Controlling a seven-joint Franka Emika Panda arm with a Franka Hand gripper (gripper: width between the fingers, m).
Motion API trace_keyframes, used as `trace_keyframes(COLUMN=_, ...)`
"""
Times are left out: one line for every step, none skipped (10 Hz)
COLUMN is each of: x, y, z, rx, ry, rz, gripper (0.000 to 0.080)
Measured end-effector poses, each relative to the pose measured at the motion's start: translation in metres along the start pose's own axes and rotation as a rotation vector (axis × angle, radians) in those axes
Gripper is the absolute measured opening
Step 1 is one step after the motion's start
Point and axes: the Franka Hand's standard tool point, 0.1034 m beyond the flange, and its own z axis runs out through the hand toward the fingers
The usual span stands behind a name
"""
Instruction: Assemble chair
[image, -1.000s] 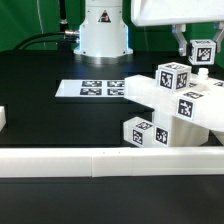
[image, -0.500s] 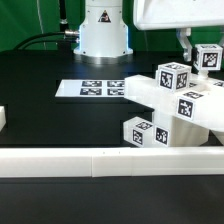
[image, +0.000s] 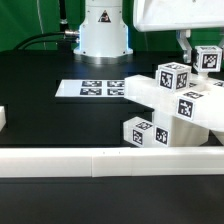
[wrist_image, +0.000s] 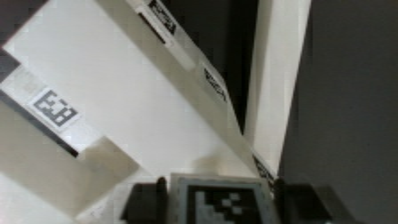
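My gripper (image: 204, 50) hangs at the exterior view's upper right, shut on a small white tagged chair piece (image: 209, 58). It holds the piece above the partly joined chair (image: 170, 108), a cluster of white panels and tagged cube ends on the black table. In the wrist view the gripper (wrist_image: 224, 208) has dark fingers (wrist_image: 150, 203) on both sides of the tagged piece (wrist_image: 222, 195). Below it lie the chair's long white panels (wrist_image: 151, 110), one with a tag (wrist_image: 54, 106). The gripper's far finger is cut off by the exterior view's right edge.
The marker board (image: 95, 88) lies flat on the table, left of the chair in the exterior view. A long low white border rail (image: 90, 160) runs along the front. The robot base (image: 102, 30) stands at the back with cables beside it.
The gripper and the held tagged piece shifted slightly toward the exterior view's right and a little down from one second ago, then held still. The chair has not moved.
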Motion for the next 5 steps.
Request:
trace_keyframes(x=0.0008, y=0.0012, z=0.0002, rx=-0.002, ry=0.016, rz=0.000, gripper=0.0282)
trace_keyframes(x=0.0008, y=0.0015, z=0.0001, rx=-0.002, ry=0.020, rz=0.000, gripper=0.0282)
trace_keyframes(x=0.0004, y=0.0005, z=0.0001, rx=-0.002, ry=0.019, rz=0.007, gripper=0.0282)
trace_keyframes(x=0.0002, y=-0.0002, z=0.0001, rx=-0.001, ry=0.018, rz=0.013, gripper=0.0282)
trace_keyframes(x=0.0004, y=0.0001, z=0.0001, rx=-0.001, ry=0.019, rz=0.015, gripper=0.0282)
